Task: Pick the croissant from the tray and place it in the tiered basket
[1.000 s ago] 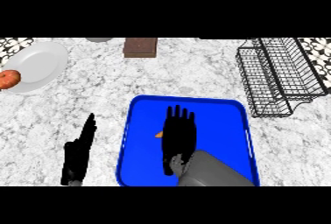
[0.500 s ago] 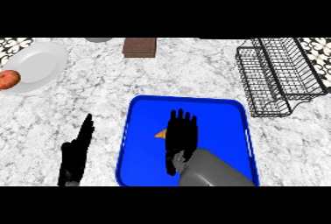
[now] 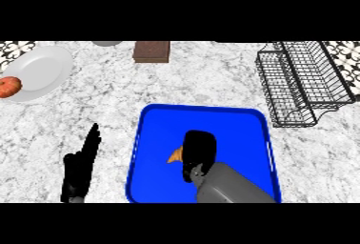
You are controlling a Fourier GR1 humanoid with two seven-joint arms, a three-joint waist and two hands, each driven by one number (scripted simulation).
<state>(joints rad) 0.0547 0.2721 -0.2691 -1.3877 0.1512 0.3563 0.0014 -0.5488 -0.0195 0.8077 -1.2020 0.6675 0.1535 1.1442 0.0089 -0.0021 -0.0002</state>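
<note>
The blue tray [image 3: 155, 143] lies on the marble counter at the centre front. An orange croissant [image 3: 175, 155] lies in it, mostly hidden; only its left tip shows. My right hand [image 3: 199, 152] sits over the croissant with its fingers curled down round it. My left hand [image 3: 81, 167] rests on the counter to the left of the tray, open, with straight fingers pointing away. The black wire tiered basket [image 3: 302, 81] stands at the back right, apart from the tray.
A white plate [image 3: 42, 69] lies at the back left with a red-orange fruit [image 3: 8, 86] on its edge. A brown block [image 3: 152, 51] and a grey round object [image 3: 105, 43] stand along the back. Bare marble separates tray and basket.
My right hand's fingers, stretched out flat over the tray before, have curled down onto the croissant. The left hand has drifted slightly to the left.
</note>
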